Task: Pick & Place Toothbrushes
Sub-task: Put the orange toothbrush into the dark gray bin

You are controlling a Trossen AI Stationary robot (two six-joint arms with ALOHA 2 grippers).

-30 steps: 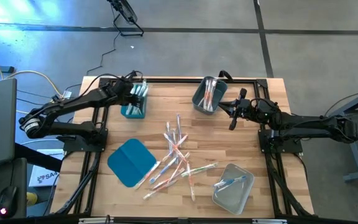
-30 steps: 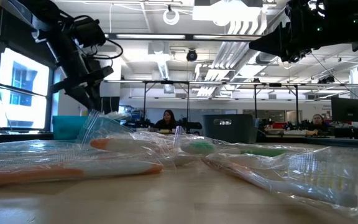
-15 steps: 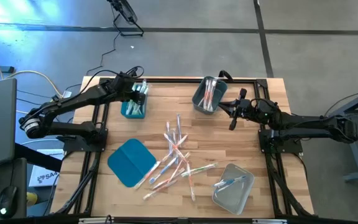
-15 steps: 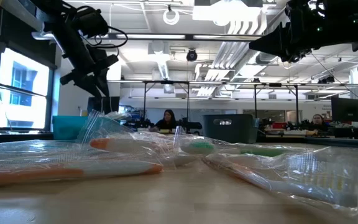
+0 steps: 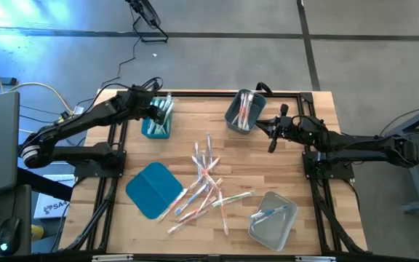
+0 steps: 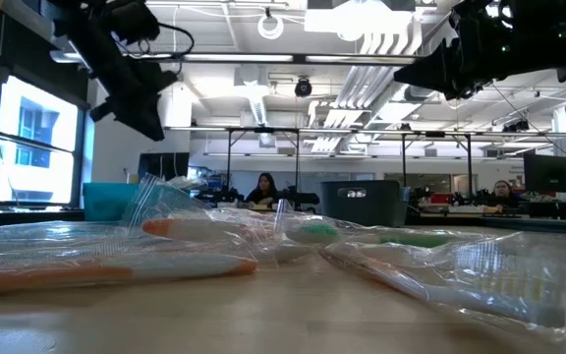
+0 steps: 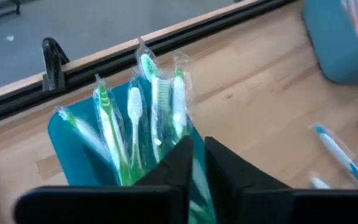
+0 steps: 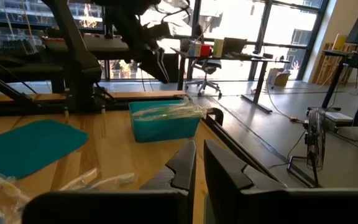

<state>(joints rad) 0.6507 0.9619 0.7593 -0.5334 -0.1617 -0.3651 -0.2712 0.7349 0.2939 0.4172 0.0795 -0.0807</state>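
Observation:
Several wrapped toothbrushes (image 5: 206,182) lie in a loose heap on the middle of the wooden table. More green toothbrushes (image 7: 157,106) stand leaning inside the teal bin (image 5: 145,132) at the far left. My left gripper (image 7: 197,152) hangs above that bin, shut, with nothing between its fingers; in the high view my left gripper (image 5: 153,110) is over the bin's middle. My right gripper (image 5: 271,144) waits at the far right beside the grey bin (image 5: 233,120), shut and holding nothing.
A flat teal lid (image 5: 151,191) lies at the near left of the heap. A clear bin (image 5: 275,229) with a blue toothbrush inside stands at the near right. The grey bin holds a few toothbrushes. Black frame rails run along the table's edges.
My left gripper has risen from just over the teal bin to well above it, and its fingers have come together with nothing between them. The toothbrushes in the bin stay where they were. My right arm has kept still.

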